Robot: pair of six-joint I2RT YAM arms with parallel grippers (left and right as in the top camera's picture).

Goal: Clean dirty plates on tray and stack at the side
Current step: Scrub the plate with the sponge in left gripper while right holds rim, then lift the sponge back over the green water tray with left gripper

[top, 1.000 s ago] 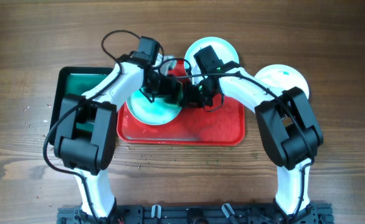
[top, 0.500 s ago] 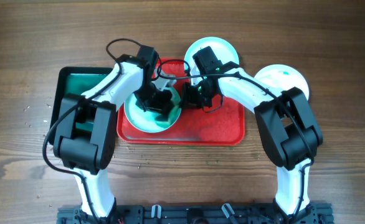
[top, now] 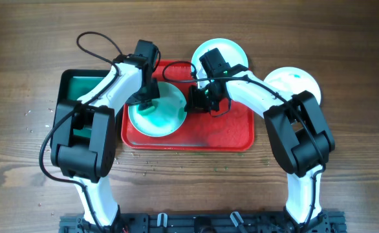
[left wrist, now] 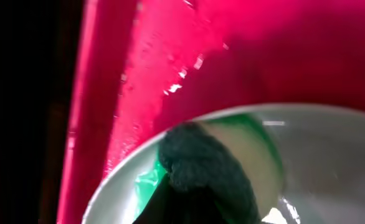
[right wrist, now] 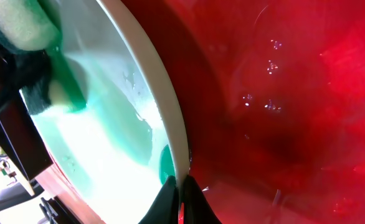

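A pale aqua plate [top: 163, 118] with a green smear lies on the left half of the red tray [top: 222, 133]. My right gripper [top: 193, 102] is shut on its right rim, and the right wrist view shows the fingers [right wrist: 181, 190] pinching the rim of the plate [right wrist: 108, 124]. My left gripper [top: 145, 98] is shut on a dark green sponge [left wrist: 207, 168] pressed on the plate's upper left part [left wrist: 319, 155]. The sponge also shows in the right wrist view [right wrist: 27, 28]. A second aqua plate [top: 233, 50] lies behind the tray. A white plate [top: 296, 81] lies to the right.
A smaller dark green tray [top: 79, 87] stands on the wooden table left of the red tray, under my left arm. The red tray's floor [right wrist: 294, 93] is wet with droplets. A black cable loops above my left wrist.
My left gripper has slid the sponge leftward across the plate, from its right side to its upper left. My right gripper has kept its hold on the rim.
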